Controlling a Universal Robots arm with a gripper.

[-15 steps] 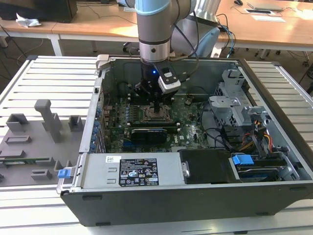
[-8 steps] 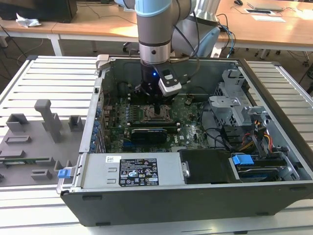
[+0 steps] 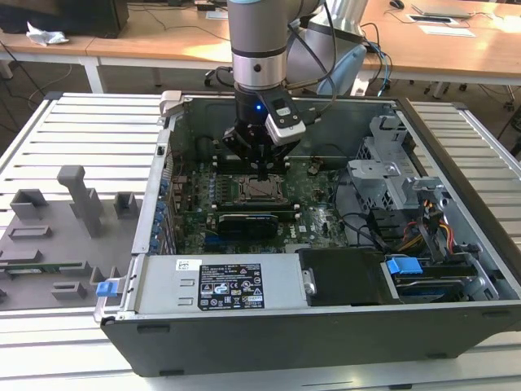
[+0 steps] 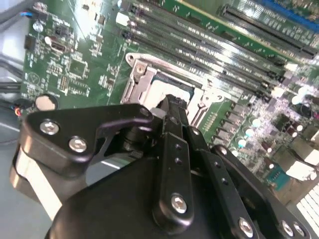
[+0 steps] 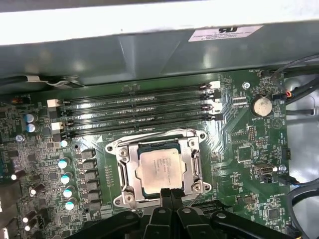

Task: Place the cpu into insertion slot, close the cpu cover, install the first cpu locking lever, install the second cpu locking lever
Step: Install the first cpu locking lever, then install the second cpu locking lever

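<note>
The cpu (image 5: 160, 169), with its pale beige face up, lies flat in the insertion slot (image 5: 144, 148) on the green board. The silvery cpu cover (image 5: 193, 160) is down around it, so the chip shows through the cover's window. A thin wire lever (image 5: 149, 137) runs along the socket edge beside the memory slots. My gripper (image 5: 172, 193) is shut with nothing between its fingers, and its tips are over the cpu. In the second wrist view the black fingers (image 4: 172, 129) reach to the cpu (image 4: 158, 91). In the exterior view the gripper (image 3: 260, 169) hangs just above the insertion slot (image 3: 262, 190).
Several long memory slots (image 5: 134, 107) lie beyond the socket. A black expansion card (image 3: 256, 221) stands close in front of it. The power supply box (image 3: 216, 285), drive cage (image 3: 391, 175) and cables (image 3: 423, 232) crowd the case. Grey fixtures (image 3: 73, 204) sit on the table outside.
</note>
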